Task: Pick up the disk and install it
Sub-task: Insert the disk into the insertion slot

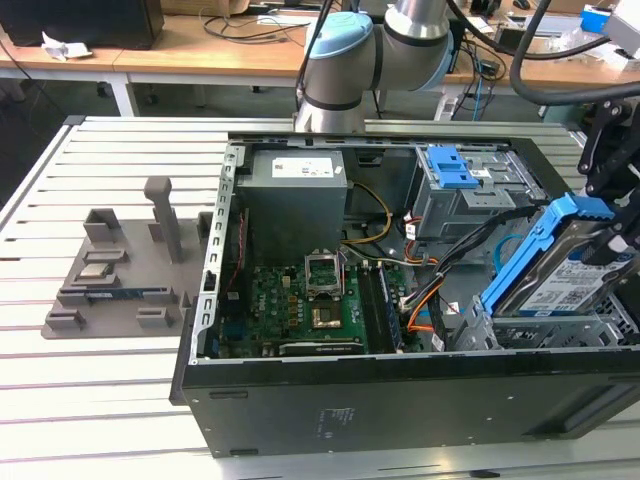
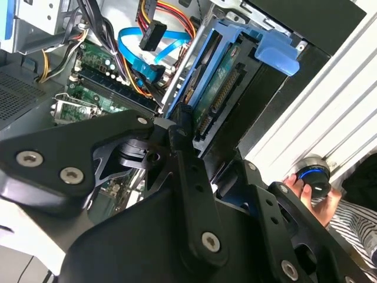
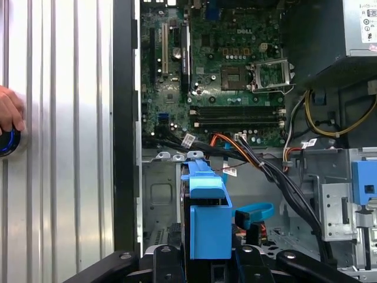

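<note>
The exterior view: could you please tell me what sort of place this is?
Probably a robotics lab: an open computer case on a slatted metal table, a robot arm behind it, cable-strewn desks at the back.

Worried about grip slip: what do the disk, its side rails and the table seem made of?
The disk: probably metal, silver-grey beneath a white and blue label. Its side rails: likely moulded plastic, smooth uniform blue. The table: seemingly slatted aluminium, pale matt sheen.
</note>
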You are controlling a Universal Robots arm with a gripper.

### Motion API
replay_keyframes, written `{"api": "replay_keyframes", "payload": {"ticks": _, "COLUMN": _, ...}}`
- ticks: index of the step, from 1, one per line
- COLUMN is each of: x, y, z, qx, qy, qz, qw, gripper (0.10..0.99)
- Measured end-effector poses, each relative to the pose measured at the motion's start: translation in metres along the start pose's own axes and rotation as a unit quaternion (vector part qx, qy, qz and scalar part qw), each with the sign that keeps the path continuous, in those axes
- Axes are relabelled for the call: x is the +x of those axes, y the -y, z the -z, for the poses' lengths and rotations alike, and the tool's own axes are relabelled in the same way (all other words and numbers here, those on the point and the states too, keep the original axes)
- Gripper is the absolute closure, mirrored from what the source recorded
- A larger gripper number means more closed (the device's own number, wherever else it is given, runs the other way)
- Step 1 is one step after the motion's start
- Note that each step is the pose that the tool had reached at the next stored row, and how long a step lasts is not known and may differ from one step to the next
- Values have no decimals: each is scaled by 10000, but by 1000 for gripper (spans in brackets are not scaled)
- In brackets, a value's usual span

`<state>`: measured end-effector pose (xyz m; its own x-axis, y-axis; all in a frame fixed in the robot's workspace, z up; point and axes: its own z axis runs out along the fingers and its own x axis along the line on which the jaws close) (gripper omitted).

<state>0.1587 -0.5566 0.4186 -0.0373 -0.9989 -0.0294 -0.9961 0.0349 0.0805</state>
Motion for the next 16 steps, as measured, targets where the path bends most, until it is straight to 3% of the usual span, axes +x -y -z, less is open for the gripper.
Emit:
{"api": "replay_keyframes", "payload": {"ticks": 7, "x": 3, "y": 10, "z": -127, "qx": 0, "qy": -1, "qz": 0, "qw": 10000, "gripper": 722}}
{"api": "replay_keyframes", "payload": {"ticks": 16, "x": 6, "y": 17, "z": -214, "qx": 0, "qy": -1, "qz": 0, "qw": 10000, "gripper": 722}}
